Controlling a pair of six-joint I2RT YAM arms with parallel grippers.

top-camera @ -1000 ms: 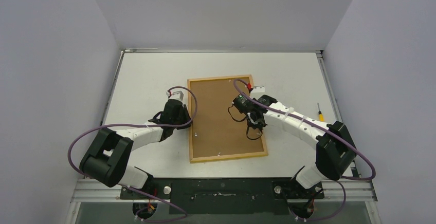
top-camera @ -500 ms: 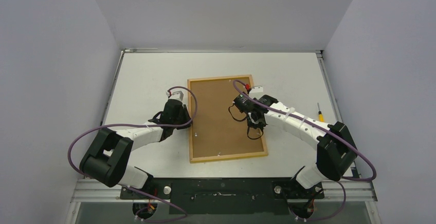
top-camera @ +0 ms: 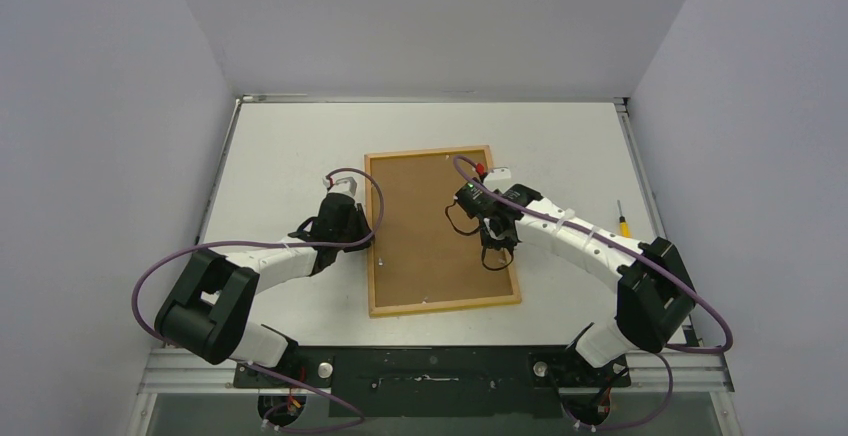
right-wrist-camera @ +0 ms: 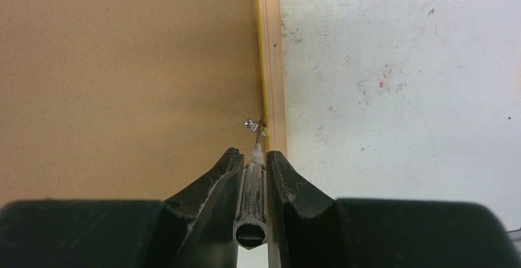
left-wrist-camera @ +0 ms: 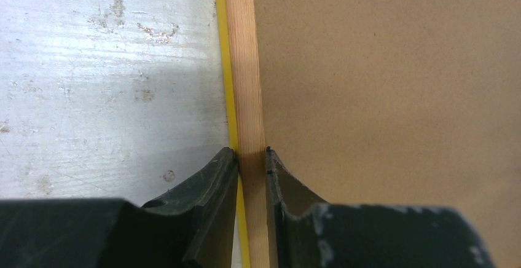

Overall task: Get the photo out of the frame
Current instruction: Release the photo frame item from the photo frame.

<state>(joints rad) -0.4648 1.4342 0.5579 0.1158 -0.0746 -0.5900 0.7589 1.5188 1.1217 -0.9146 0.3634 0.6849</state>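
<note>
- The frame [top-camera: 430, 226] lies face down in the middle of the white counter [top-camera: 290, 156], its brown fibreboard backing [top-camera: 425, 196] up and its long sides running near to far; a light wood rim runs round the backing
- The left tool [top-camera: 370, 244] is at the frame's left long side, in the near half; in the left wrist view its two dark fingers [left-wrist-camera: 215, 182] are clamped on the wood rim [left-wrist-camera: 249, 65], one on the outer side by the counter and one on the backing side; a thin yellow edge [left-wrist-camera: 224, 65] of the front border shows between the rim and the counter
- The right tool [top-camera: 497, 244] is over the frame's right long side, about mid-length; in the right wrist view its fingers [right-wrist-camera: 215, 182] are clamped on a small clear-handled screwdriver [right-wrist-camera: 252, 188] that points forward between them
- The screwdriver's thin metal tip meets a small metal tab [right-wrist-camera: 250, 123] set against the inner side of the right rim [right-wrist-camera: 270, 47]; whether the tip sits in the tab's screw I cannot tell
- A yellow-handled screwdriver [top-camera: 622, 224] lies on the counter well to the right of the frame, just beside the right arm's forearm
- The counter's surface is scuffed and speckled beside both rims
</note>
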